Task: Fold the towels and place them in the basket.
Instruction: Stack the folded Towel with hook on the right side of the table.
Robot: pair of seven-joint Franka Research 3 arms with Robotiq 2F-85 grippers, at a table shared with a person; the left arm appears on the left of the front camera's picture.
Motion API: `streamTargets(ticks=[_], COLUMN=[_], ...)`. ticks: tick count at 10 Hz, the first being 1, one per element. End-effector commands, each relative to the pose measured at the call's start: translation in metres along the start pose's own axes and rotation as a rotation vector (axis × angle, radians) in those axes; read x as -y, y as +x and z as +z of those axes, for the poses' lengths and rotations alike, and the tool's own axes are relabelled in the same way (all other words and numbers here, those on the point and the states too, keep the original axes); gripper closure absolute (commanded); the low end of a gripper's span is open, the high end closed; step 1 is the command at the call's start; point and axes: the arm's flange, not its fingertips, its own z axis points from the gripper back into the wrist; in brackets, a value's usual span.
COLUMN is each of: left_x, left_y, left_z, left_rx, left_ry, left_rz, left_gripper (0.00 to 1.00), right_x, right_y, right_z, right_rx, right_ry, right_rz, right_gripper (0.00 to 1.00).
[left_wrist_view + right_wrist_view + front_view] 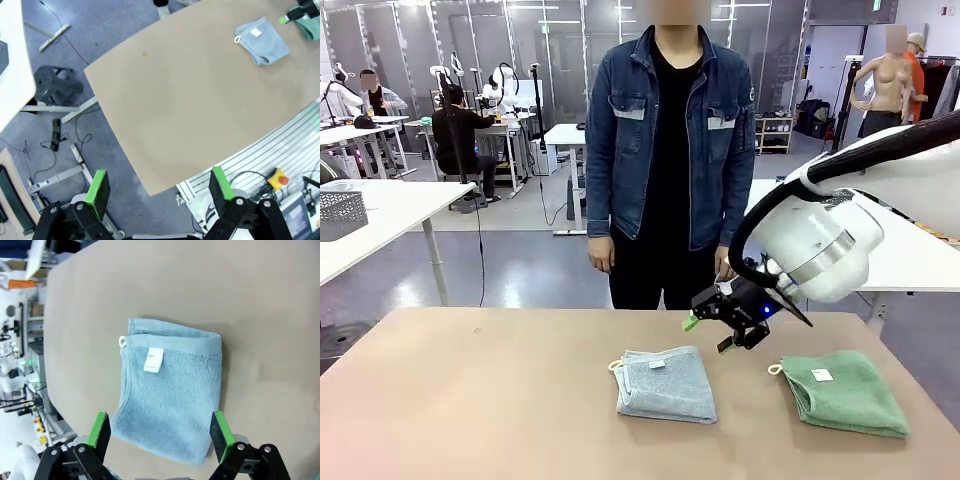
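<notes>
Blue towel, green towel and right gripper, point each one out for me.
Blue towel point(666, 387), front view, middle of its top face.
Green towel point(847, 395), front view, middle of cloth.
Right gripper point(712, 333), front view, between fingertips.

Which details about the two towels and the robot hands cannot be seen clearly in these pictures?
- Green towel: in the left wrist view, cut off by the picture edge and the right hand.
- Blue towel: label print too small.
- How many layers each towel has: cannot tell.
</notes>
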Motion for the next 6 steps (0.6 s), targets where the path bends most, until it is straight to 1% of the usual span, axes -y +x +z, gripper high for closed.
streamTargets(ticks=[1, 4, 6], left_x=[0.0, 0.0, 0.0], left_y=[-0.001, -0.001, -0.001], left_z=[0.001, 0.001, 0.001], left_rx=[0.002, 0.002, 0.002], left_ry=[0.005, 0.005, 0.005], left_rz=[0.0, 0.0, 0.0], left_gripper=[0.0, 0.0, 0.0], right_x=[0.024, 0.047, 0.055], right_y=[0.009, 0.012, 0.009], right_z=[-0.02, -0.037, -0.046], right_rx=[-0.045, -0.072, -0.088], right_ry=[0.08, 0.108, 0.12], right_rz=[0.014, 0.011, -0.001], right_gripper=[0.0, 0.0, 0.0])
